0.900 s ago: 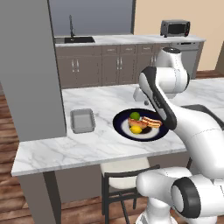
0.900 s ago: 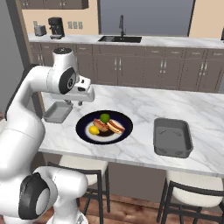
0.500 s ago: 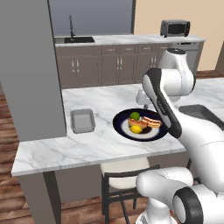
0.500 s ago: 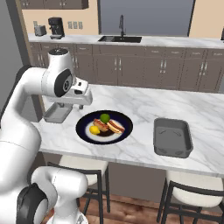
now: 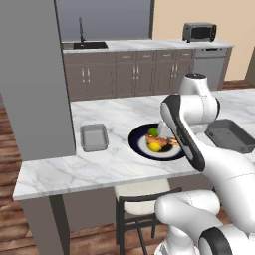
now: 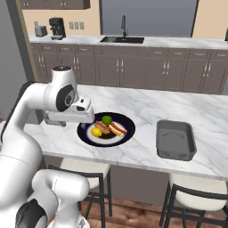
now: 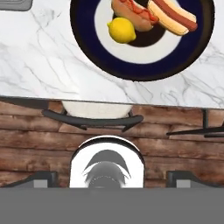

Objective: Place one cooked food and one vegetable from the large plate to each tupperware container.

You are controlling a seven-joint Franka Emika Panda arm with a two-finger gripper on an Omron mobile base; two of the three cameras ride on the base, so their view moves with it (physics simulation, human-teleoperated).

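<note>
Gripper is spread wide, empty, nr plate; trays are left unfilled, so 1st pick is due.

Grey cabinets (sink above), wood floor.

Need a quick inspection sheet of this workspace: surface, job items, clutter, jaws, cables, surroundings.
Surface: white marble counter, bare around the items.
Job's things: large plate holds a lemon, a lime and two hot dogs; both trays, left tray and right tray, hold nothing.
Clutter: nothing seen.
Grippers: gripper in view by the plate; jaws spread wide, empty.
Cables: nothing seen.
Surroundings: stools under the counter, sink, toaster oven, coffee maker.
</note>
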